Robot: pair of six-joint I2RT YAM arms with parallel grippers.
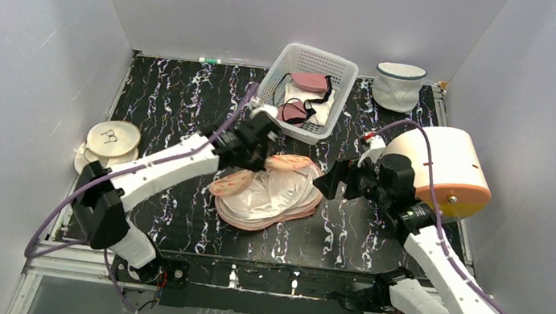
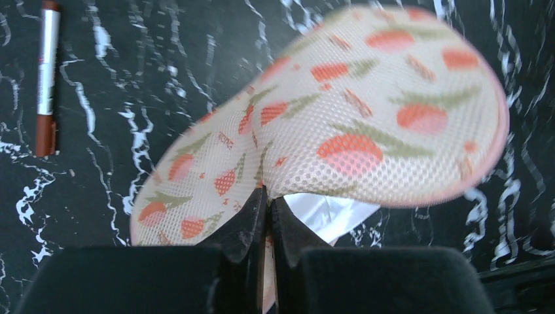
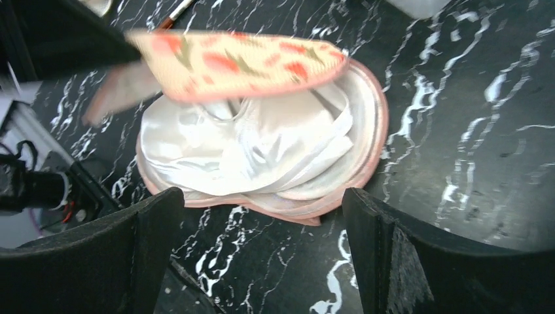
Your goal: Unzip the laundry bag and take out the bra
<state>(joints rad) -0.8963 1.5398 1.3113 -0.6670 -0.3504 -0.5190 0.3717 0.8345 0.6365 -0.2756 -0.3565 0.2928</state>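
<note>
The peach-pink laundry bag [image 1: 270, 192] lies open in the middle of the table. My left gripper [image 1: 266, 149] is shut on the edge of its printed upper flap [image 2: 366, 104] and holds that flap raised above the lower half. The white bra [image 3: 255, 147] lies bunched in the lower half [image 3: 373, 131], with the flap [image 3: 242, 62] above it. It also shows as a white patch under the flap [image 2: 334, 212]. My right gripper [image 1: 331, 182] is open and empty, just right of the bag, its fingers [image 3: 150, 226] spread wide above the bag's near rim.
A white basket [image 1: 305, 89] with a pink bra with black straps stands behind the bag. A white mesh tub [image 1: 398, 86] is at the back right, a large cream cylinder [image 1: 447, 171] right, a cream disc case [image 1: 112, 139] left. A marker pen [image 2: 47, 78] lies on the table.
</note>
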